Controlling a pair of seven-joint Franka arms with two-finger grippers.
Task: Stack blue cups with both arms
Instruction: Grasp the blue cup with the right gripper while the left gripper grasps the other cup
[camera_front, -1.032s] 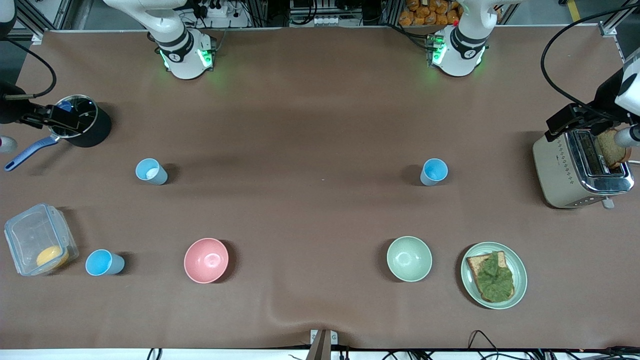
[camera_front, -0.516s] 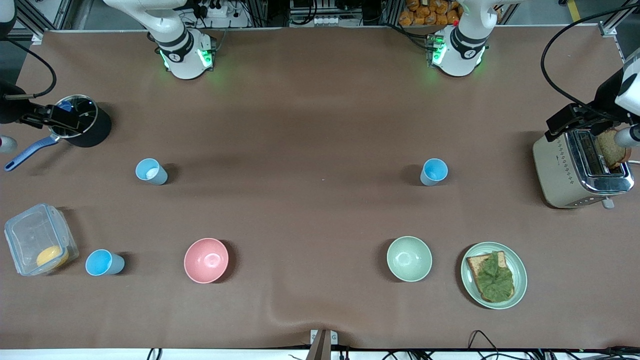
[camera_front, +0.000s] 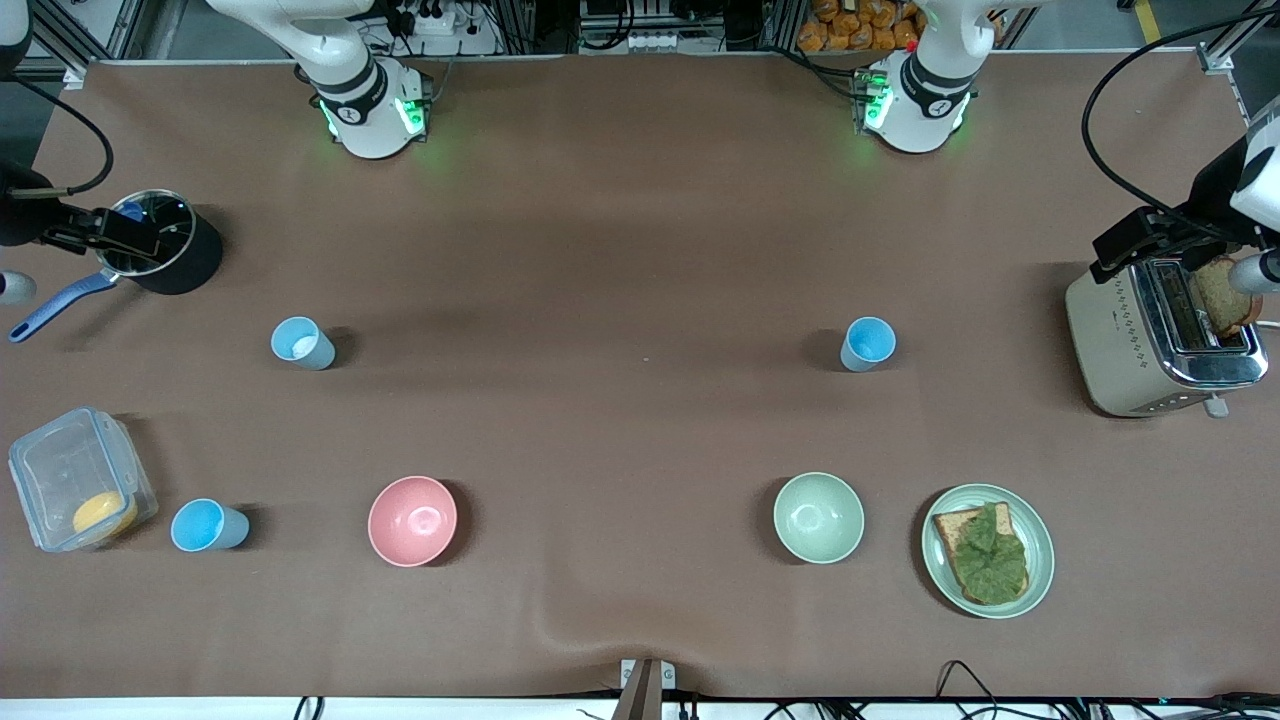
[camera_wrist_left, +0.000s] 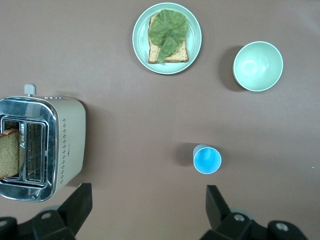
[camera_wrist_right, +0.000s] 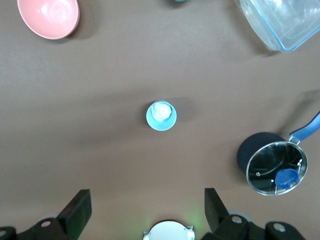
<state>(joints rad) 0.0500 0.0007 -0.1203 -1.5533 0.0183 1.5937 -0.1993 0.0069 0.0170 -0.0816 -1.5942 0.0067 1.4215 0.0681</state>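
Three blue cups stand upright on the brown table. One (camera_front: 301, 343) is toward the right arm's end and has something white inside; it also shows in the right wrist view (camera_wrist_right: 161, 115). A second (camera_front: 207, 526) stands nearer the front camera beside a clear container. The third (camera_front: 867, 344) is toward the left arm's end and also shows in the left wrist view (camera_wrist_left: 207, 159). My left gripper (camera_wrist_left: 147, 196) is open and empty, high over the table. My right gripper (camera_wrist_right: 146, 199) is open and empty, high over its own base (camera_wrist_right: 168, 231). Both grippers show in the front view.
A pink bowl (camera_front: 412, 520) and a pale green bowl (camera_front: 818, 517) stand near the front edge. A plate with toast and lettuce (camera_front: 987, 551), a toaster (camera_front: 1160, 340), a black pot (camera_front: 165, 250) and a clear container (camera_front: 75, 480) stand toward the table's ends.
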